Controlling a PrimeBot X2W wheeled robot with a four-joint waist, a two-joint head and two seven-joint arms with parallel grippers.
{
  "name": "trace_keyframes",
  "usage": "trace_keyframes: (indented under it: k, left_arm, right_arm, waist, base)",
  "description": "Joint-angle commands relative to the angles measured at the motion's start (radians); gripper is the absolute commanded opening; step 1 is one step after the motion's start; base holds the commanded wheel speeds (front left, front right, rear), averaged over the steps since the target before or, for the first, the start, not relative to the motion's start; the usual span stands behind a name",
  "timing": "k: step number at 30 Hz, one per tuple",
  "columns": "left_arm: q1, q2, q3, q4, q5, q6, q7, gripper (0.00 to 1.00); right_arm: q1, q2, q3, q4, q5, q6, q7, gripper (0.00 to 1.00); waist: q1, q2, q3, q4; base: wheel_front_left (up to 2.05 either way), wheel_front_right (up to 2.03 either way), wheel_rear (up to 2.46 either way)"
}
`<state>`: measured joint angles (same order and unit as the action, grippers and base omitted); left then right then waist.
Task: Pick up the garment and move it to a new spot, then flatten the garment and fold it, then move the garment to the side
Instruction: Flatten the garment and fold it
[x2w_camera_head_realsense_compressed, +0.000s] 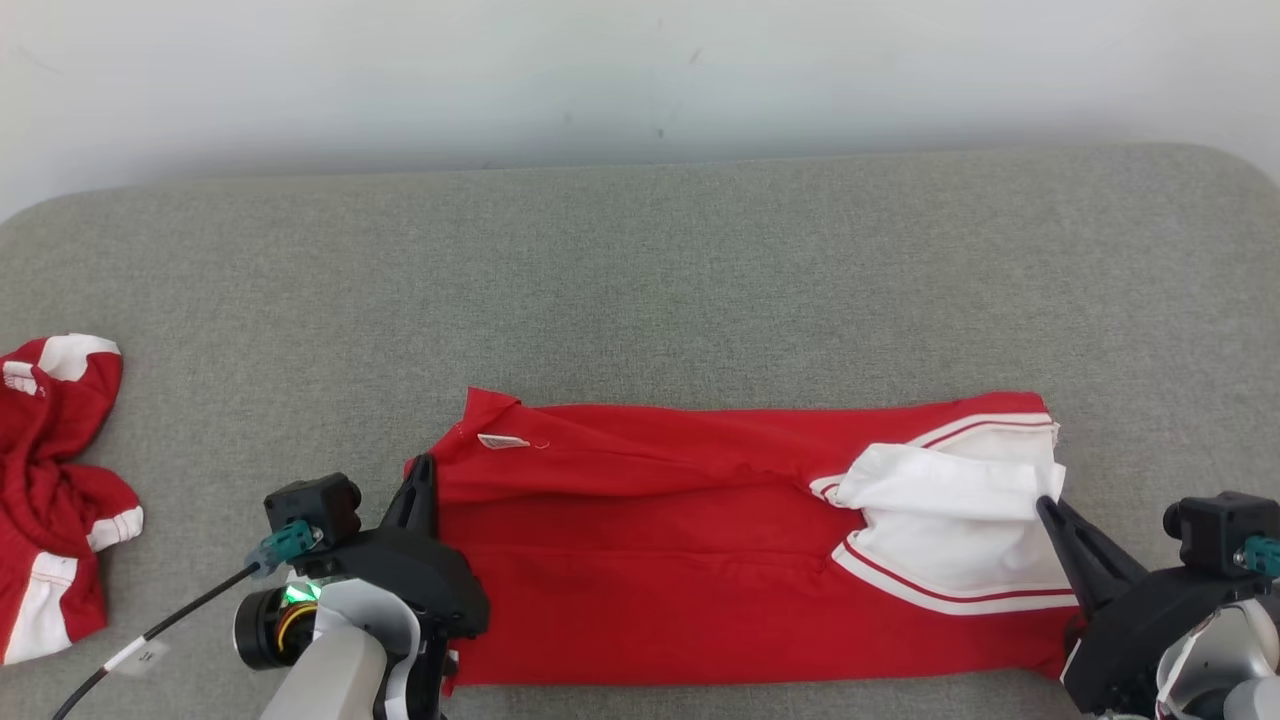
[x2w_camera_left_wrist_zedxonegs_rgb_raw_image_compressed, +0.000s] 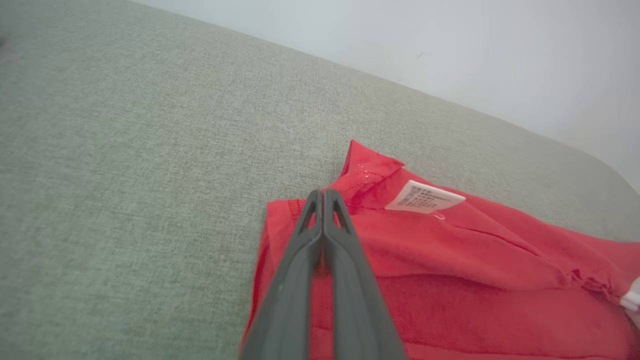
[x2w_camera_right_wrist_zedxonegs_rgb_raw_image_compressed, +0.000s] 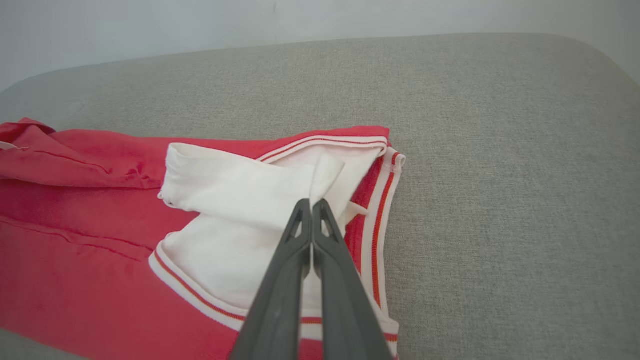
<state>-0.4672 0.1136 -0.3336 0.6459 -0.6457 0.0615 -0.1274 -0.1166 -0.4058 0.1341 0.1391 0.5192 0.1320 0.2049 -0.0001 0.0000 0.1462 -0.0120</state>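
Fingers (x2w_camera_left_wrist_zedxonegs_rgb_raw_image_compressed: 300, 260) of the left gripper (x2w_camera_head_realsense_compressed: 424, 465) are pressed together at the labelled end of the red garment (x2w_camera_head_realsense_compressed: 700, 560), the right gripper (x2w_camera_head_realsense_compressed: 1042, 502) likewise at its white end, perhaps pinching cloth for folding.

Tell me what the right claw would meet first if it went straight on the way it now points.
Probably the white fold of the garment, right at the tips of the shut right claw; behind it come the striped trim and the grey cushion. Depth is unclear: it might pass above.
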Motion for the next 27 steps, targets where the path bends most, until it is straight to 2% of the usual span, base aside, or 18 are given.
trace_keyframes:
  k: [1, 7, 11, 13, 14, 22, 27]
  left_arm:
    - [0.022, 0.0, 0.006, 0.006, -0.006, 0.006, -0.009, 0.0]
    - [0.048, 0.001, 0.025, 0.016, -0.026, 0.026, -0.024, 0.0]
    - [0.072, -0.002, 0.026, 0.019, -0.034, 0.024, -0.029, 0.0]
    - [0.076, -0.003, 0.024, 0.018, -0.038, 0.02, -0.032, 0.6]
    - [0.085, -0.002, 0.016, 0.022, -0.034, 0.012, -0.035, 1.0]
    - [0.148, 0.013, 0.01, -0.025, 0.029, -0.014, -0.131, 1.0]
    - [0.243, 0.012, 0.082, -0.186, 0.127, -0.004, -0.137, 1.0]
  right_arm:
    - [0.021, 0.008, -0.009, -0.018, -0.012, -0.002, 0.007, 0.0]
    - [0.076, 0.039, -0.035, -0.076, -0.037, -0.002, 0.039, 0.0]
    - [0.093, 0.049, -0.038, -0.084, -0.051, -0.002, 0.051, 0.0]
    - [0.103, 0.057, -0.037, -0.084, -0.058, -0.002, 0.059, 0.0]
    - [0.111, 0.061, -0.034, -0.079, -0.06, -0.002, 0.067, 1.0]
    - [0.149, 0.082, -0.037, -0.078, -0.079, -0.002, 0.044, 1.0]
    - [0.18, 0.108, -0.056, -0.086, -0.085, -0.002, 0.015, 1.0]
  waist:
    - [0.0001, 0.0, -0.004, -0.002]
    - [0.0001, 0.0, -0.016, -0.014]
    - [0.0001, 0.0, -0.019, -0.017]
    - [0.0001, 0.0, -0.024, -0.018]
    - [0.0001, 0.0, -0.031, -0.017]
    - [0.0001, 0.0, -0.081, -0.001]
    - [0.0001, 0.0, -0.122, 0.013]
  base:
    - [0.0, 0.0, 0.0]
    - [0.0, 0.0, 0.0]
    - [0.0, 0.0, 0.0]
    - [0.0, 0.0, 0.0]
    - [0.0, 0.0, 0.0]
    - [0.0, 0.0, 0.0]
    - [0.0, 0.0, 0.0]
